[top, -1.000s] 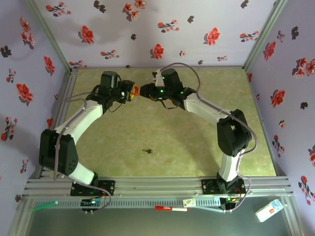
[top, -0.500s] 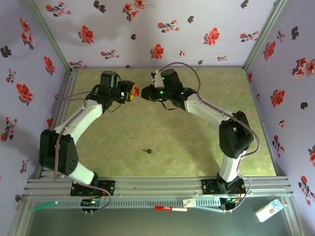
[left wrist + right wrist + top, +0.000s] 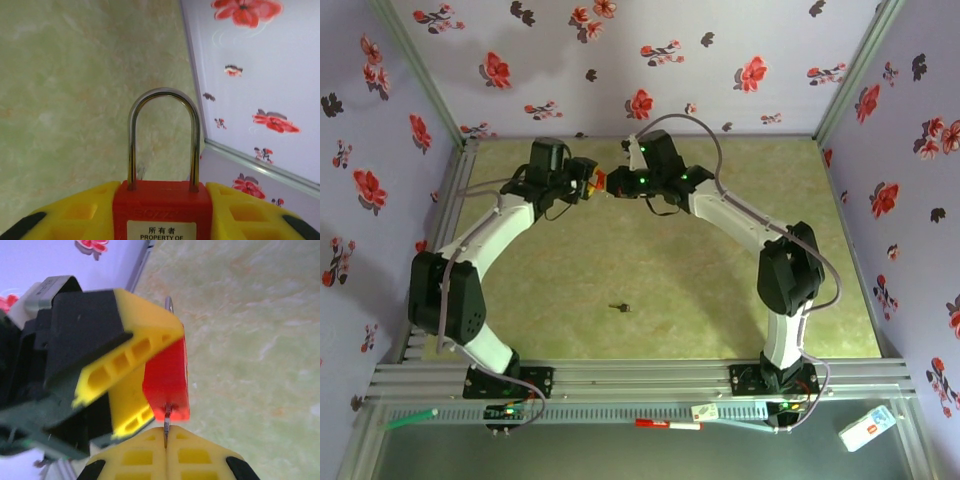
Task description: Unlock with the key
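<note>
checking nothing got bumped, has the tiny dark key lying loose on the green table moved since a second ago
No. The tiny dark key lies at the same spot on the green table, equally far from the aluminium front rail.

Thin metal key [image 3: 166, 421], apparently entering red padlock [image 3: 167, 375].

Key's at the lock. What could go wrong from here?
1. The right tool pinches the key right at the fingertips, with little of it showing below the red padlock. Turning could make it slip or bend.
2. The left tool clamps only the padlock body's sides, so a twist may rotate the whole padlock in the grip.
3. The shackle sits in both holes with nothing pulling on it, so it might stay seated after the turn.
</note>
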Available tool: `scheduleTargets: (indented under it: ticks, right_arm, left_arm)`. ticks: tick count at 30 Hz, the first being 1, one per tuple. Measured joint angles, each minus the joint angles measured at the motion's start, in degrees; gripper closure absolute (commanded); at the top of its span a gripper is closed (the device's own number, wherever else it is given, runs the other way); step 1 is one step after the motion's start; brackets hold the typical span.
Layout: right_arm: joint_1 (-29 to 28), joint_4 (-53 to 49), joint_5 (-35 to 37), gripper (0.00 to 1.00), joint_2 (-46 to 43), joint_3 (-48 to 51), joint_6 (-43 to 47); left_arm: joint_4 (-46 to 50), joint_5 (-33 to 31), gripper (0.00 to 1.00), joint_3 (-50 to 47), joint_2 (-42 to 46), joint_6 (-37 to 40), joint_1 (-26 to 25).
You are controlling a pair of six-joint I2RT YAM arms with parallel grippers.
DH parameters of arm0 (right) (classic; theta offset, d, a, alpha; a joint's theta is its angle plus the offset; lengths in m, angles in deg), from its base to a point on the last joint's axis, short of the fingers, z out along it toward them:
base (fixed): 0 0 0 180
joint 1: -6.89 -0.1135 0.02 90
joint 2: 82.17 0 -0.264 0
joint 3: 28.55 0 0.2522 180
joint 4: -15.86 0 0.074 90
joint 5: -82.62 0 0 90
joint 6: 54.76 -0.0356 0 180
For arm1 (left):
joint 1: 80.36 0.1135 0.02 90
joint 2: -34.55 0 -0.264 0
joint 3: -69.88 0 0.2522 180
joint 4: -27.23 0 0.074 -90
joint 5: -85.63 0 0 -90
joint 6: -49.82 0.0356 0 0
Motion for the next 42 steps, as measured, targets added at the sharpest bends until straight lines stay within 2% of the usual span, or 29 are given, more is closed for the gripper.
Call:
scheduleTargets:
  ticks: [4,10,12,15,18,21,29,36,39,42]
  right_arm:
    - [-0.5,-4.5,2.7,1.00,2.5,-5.0,1.4]
    - [0.3,1.5,0.5,1.00,4.7,-5.2,-7.0]
    - [1.2,6.1,-1.8,1.00,5.2,-3.5,-11.9]
    - [3.4,18.6,-7.1,1.00,5.2,2.4,-22.7]
    - [5.1,31.8,-11.4,1.00,5.7,7.4,-33.6]
    - [5.7,40.9,-13.6,1.00,6.1,9.7,-41.4]
    - [5.7,57.5,-14.3,1.00,6.1,12.5,-54.9]
    - [5.7,63.2,-14.2,1.00,6.3,13.5,-60.7]
    - [5.7,63.3,-14.1,0.77,6.3,13.7,-61.8]
    - [6.1,61.5,-13.7,0.62,6.1,14.5,-61.1]
  left_arm:
    - [-1.0,-4.0,1.00,0.3,-0.3,-0.2,-0.8]
    - [-6.3,-8.7,1.00,-1.6,-0.3,-0.3,-0.9]
    - [-9.4,-10.0,1.00,-3.0,-0.3,-0.4,-0.9]
    - [-15.6,-10.9,1.00,-5.4,-0.3,-0.3,-0.8]
    - [-21.7,-10.8,1.00,-7.4,-0.3,0.1,-0.6]
    - [-27.0,-9.8,1.00,-9.0,0.5,0.9,0.0]
    - [-37.9,-4.7,1.00,-11.8,3.3,3.1,2.0]
    - [-41.9,-2.9,1.00,-12.2,3.3,4.5,2.4]
    - [-41.7,-0.7,1.00,-12.2,3.4,5.3,3.0]
    - [-39.0,2.5,1.00,-12.2,4.3,7.6,3.8]
